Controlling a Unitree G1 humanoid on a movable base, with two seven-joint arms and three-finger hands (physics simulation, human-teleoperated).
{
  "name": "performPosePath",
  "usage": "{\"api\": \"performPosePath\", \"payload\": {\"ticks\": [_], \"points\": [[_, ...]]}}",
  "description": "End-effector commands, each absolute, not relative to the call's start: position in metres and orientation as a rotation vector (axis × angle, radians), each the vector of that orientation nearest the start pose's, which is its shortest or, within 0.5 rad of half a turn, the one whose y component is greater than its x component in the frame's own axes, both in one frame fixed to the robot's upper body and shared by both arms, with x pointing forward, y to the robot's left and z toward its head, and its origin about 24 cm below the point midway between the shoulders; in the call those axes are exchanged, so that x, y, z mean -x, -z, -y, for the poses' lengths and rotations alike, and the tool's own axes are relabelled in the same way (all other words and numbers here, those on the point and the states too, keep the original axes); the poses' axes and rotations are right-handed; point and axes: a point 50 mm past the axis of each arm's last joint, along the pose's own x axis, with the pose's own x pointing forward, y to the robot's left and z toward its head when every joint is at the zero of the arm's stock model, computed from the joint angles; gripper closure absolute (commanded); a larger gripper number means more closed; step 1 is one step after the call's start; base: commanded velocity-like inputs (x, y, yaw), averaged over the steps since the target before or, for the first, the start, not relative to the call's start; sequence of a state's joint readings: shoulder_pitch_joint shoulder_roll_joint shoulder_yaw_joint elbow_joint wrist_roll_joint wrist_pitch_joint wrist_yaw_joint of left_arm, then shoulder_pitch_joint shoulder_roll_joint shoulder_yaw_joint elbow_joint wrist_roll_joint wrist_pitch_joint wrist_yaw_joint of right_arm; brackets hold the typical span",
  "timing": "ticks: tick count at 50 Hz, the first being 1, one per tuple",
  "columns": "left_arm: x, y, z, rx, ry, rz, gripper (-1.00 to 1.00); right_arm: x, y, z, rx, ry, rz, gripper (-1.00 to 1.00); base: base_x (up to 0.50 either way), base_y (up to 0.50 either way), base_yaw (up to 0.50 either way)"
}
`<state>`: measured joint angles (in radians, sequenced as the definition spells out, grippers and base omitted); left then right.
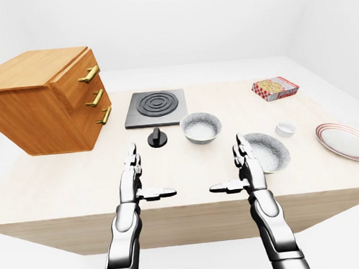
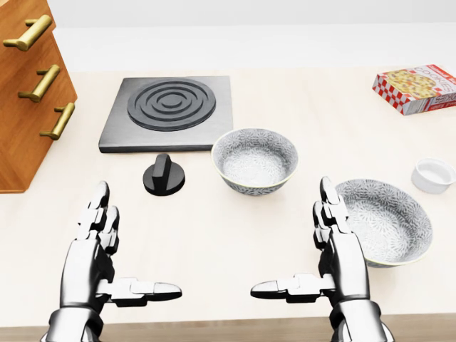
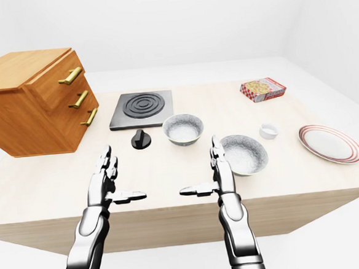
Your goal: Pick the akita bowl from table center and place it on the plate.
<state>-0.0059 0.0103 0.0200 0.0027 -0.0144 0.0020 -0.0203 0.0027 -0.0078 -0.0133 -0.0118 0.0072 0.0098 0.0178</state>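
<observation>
1. Nearest the viewer, the left hand [image 2: 92, 256] and right hand [image 2: 342, 260] are held over the table [image 2: 214, 235], fingers spread wide, nothing gripped.
2. Beyond them, the bowl [image 2: 255, 160] is seen upright at the table's centre, near a black knob [image 2: 164, 176].
3. It is judged stiff, glazed, probably slippery and breakable; the rim is best pinched between thumb and fingers.
4. Far right, the red-rimmed plate [image 1: 346, 140] is seen bare, well apart.

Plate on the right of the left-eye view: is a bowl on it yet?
No: the plate lies bare, while the center bowl and the wider bowl sit on the table.
</observation>
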Motion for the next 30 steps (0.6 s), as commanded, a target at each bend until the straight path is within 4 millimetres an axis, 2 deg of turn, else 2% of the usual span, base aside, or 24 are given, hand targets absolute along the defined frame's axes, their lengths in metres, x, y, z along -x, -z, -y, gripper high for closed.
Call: {"api": "performPosePath", "payload": {"ticks": [1,8,9,11,17,26,30], "points": [[-0.259,-0.046,-0.165,0.012,0.001,0.009,-1.00,-0.253,-0.049,0.159,0.007,-0.013,0.004,-1.00,0.00,0.00,0.00],[-0.272,-0.054,-0.165,0.002,0.005,0.020,-1.00,-0.257,-0.058,0.162,0.017,-0.012,0.021,-1.00,0.00,0.00,0.00],[-0.282,-0.062,-0.163,-0.004,0.012,0.028,-1.00,-0.264,-0.069,0.165,0.036,0.003,0.058,-1.00,0.00,0.00,0.00],[-0.288,-0.070,-0.163,-0.006,0.015,0.046,-1.00,-0.268,-0.078,0.168,0.042,0.013,0.095,-1.00,0.00,0.00,0.00],[-0.305,-0.091,-0.160,-0.035,0.046,0.107,-1.00,-0.277,-0.098,0.173,0.077,0.022,0.168,-1.00,0.00,0.00,0.00],[-0.311,-0.103,-0.161,-0.040,0.048,0.147,-1.00,-0.276,-0.104,0.173,0.087,0.013,0.193,-1.00,0.00,0.00,0.00],[-0.311,-0.105,-0.160,-0.039,0.047,0.157,-1.00,-0.275,-0.106,0.173,0.082,0.011,0.200,-1.00,-0.09,-0.50,0.00]]}}
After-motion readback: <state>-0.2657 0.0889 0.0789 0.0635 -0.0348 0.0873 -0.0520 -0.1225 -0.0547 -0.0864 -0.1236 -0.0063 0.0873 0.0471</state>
